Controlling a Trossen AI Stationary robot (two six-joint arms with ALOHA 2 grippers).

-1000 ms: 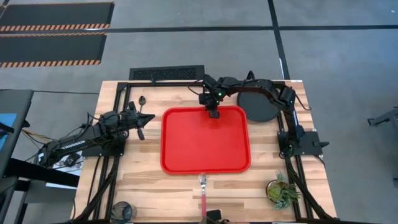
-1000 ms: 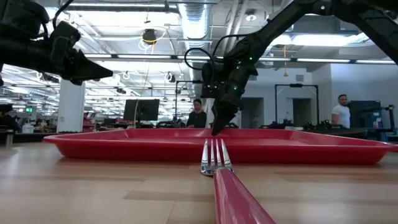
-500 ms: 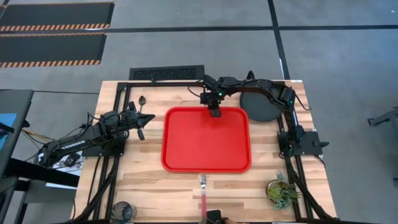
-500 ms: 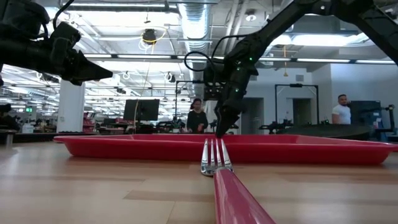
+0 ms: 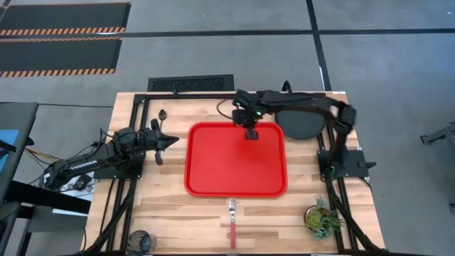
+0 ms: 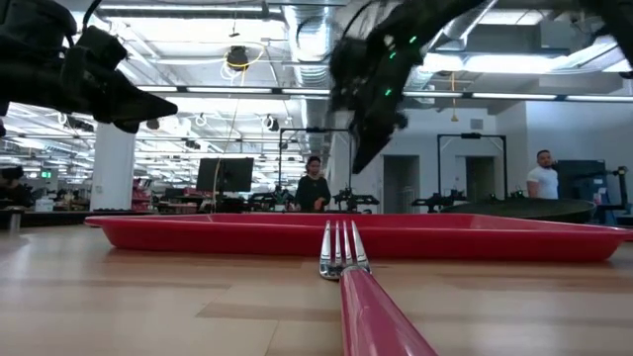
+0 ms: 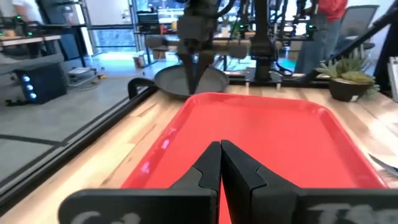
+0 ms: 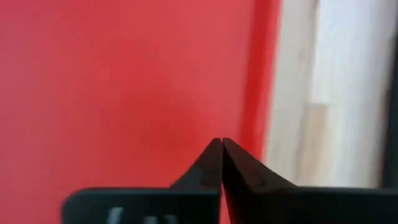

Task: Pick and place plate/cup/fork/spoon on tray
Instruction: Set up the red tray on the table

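Observation:
The red tray (image 5: 234, 160) lies flat mid-table and holds nothing. My right gripper (image 5: 251, 134) hangs shut above the tray's far rim, clear of it in the low view (image 6: 358, 163). The dark plate (image 5: 302, 121) lies on the wood just right of the tray's far corner. The dark spoon (image 5: 162, 114) lies at the far left. The red-handled fork (image 5: 232, 224) lies in front of the tray, tines toward it. The cup (image 5: 140, 240) stands at the near left corner. My left gripper (image 5: 169, 141) is shut, level, left of the tray, pointing at it.
A small potted plant (image 5: 323, 219) stands at the near right. Black frame rails (image 5: 135, 128) run along the table's left, right and far sides. People stand in the room beyond the table (image 6: 315, 186).
My right gripper, whose tip was down at the tray's far rim, has risen clear of it and gone a little toward the table's right edge. The tray has shifted slightly and now lies flat. My left gripper has turned about its wrist.

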